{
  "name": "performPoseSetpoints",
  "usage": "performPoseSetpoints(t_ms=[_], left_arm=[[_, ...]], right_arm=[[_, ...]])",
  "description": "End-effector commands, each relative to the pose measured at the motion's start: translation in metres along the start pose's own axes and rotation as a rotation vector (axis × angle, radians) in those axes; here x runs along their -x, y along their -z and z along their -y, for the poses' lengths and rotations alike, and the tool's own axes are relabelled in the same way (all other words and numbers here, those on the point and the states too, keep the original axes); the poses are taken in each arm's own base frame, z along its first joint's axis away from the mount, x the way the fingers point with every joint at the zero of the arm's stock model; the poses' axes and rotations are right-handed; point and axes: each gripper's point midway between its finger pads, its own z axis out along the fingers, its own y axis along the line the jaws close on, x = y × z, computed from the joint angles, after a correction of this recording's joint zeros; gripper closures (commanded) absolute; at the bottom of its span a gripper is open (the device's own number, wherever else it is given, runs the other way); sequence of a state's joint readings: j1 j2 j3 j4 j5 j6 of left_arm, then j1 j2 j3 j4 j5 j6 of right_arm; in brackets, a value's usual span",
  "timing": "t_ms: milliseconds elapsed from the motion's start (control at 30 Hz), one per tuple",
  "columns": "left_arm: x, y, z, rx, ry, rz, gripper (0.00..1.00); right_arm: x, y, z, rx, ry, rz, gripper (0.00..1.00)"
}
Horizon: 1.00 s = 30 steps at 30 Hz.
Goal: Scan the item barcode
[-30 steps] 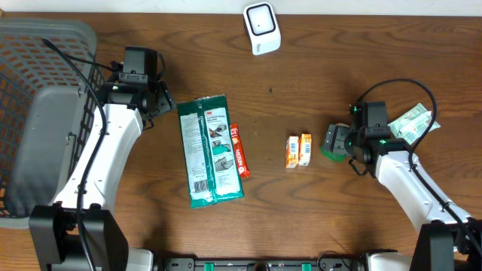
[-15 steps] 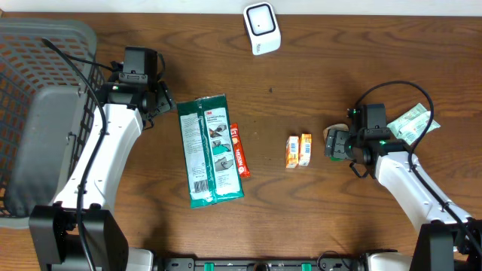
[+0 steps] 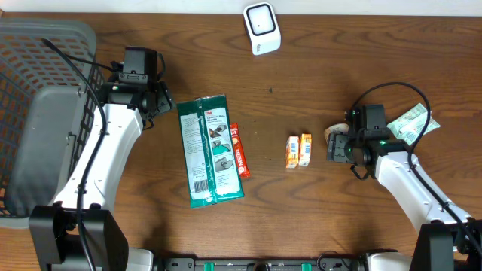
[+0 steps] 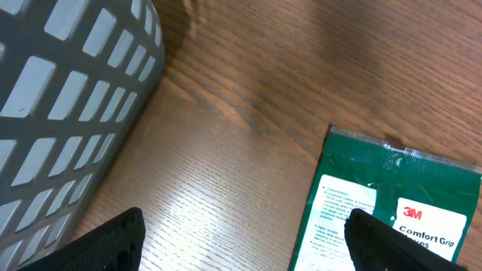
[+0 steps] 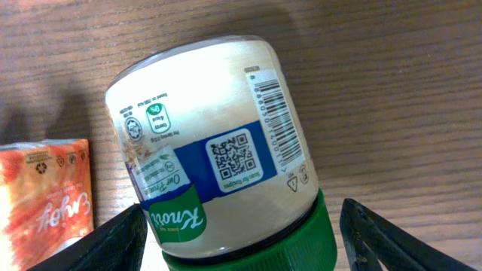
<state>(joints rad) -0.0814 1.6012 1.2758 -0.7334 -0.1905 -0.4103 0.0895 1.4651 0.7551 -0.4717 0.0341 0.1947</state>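
Observation:
The item at hand is a cream Knorr jar (image 5: 211,143) with a green lid, lying on its side on the wooden table with its barcode (image 5: 275,113) facing up. My right gripper (image 5: 241,245) is open, one finger either side of the lid with a thin gap on each side. From overhead the jar (image 3: 331,135) peeks out from under the right gripper (image 3: 339,148). The white scanner (image 3: 261,28) stands at the back centre. My left gripper (image 4: 245,241) hovers open over bare wood, with nothing between its fingers, beside a green 3M packet (image 4: 392,203).
A grey basket (image 3: 38,113) fills the left side, close to the left arm. The green packet (image 3: 211,149) and a red bar (image 3: 239,150) lie mid-table. Two small orange boxes (image 3: 299,150) sit just left of the jar. A green-white packet (image 3: 414,120) lies at far right.
The right gripper has settled over the jar and its jaws have narrowed toward the lid. The left arm has not moved.

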Motion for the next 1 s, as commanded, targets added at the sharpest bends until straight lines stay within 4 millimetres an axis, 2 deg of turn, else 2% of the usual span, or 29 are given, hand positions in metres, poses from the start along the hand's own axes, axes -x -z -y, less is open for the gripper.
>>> performPoseSetpoints(t_ms=[0,100,300,467,700,800,967], left_arm=[[0.003,0.001,-0.003,0.017,-0.01,0.011,0.15],[0.003,0.001,-0.003,0.017,-0.01,0.011,0.15],[0.003,0.001,-0.003,0.017,-0.01,0.011,0.15],[0.003,0.001,-0.003,0.017,-0.01,0.011,0.15],[0.003,0.001,-0.003,0.017,-0.01,0.011,0.15],[0.003,0.001,-0.003,0.017,-0.01,0.011,0.15],[0.003,0.001,-0.003,0.017,-0.01,0.011,0.15]], right_arm=[[-0.006,-0.002,0.001,-0.007,0.056,-0.006,0.23],[-0.004,-0.003,0.001,-0.006,0.057,0.002,0.29],[0.007,-0.002,-0.001,0.001,0.055,0.049,0.34],[0.005,-0.002,-0.005,0.026,0.057,0.04,0.41],[0.0,-0.001,-0.004,0.021,0.057,0.017,0.42],[0.006,0.007,-0.005,0.025,0.057,0.038,0.43],[0.024,0.039,-0.008,0.038,0.054,0.112,0.47]])
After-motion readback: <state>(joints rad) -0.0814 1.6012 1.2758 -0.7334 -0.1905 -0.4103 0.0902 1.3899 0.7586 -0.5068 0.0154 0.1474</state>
